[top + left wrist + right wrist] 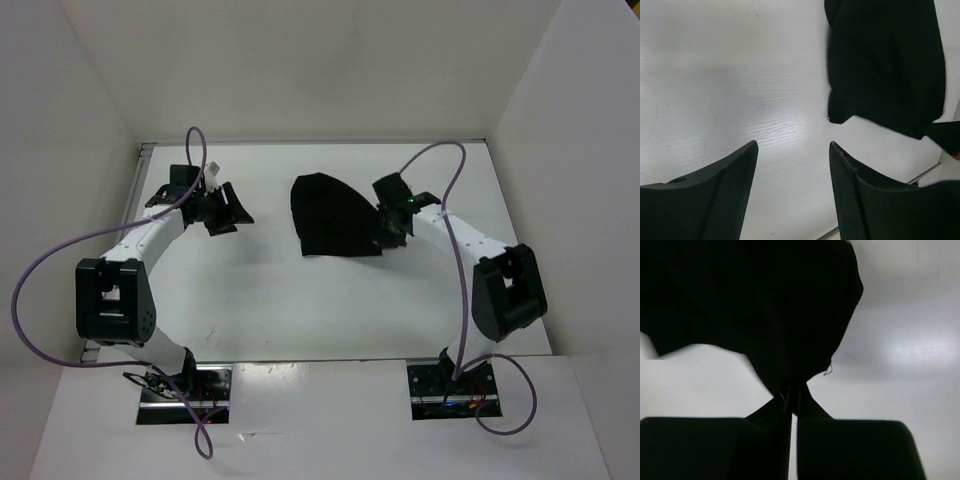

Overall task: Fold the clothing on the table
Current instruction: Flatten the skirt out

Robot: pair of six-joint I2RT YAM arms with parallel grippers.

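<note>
Right gripper (794,415) is clamped tight on the clothing (335,218) at its 3 o'clock edge, the cloth spread out and that edge lifted off the table (300,300). Left gripper (228,212) hangs wide apart and empty off its 9 o'clock side. Folding seems under way; next, the left gripper likely needs to grasp the cloth's 9 o'clock side.

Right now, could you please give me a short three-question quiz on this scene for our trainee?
1. True or false: the left end effector holds the black cloth.
2. The right end effector is: A) open above the cloth, B) shut on the cloth's edge, C) out of view.
3. Fill in: the left end effector's jaws stand ____ over the bare white table.
Key: 1 false; 2 B; 3 open.
</note>
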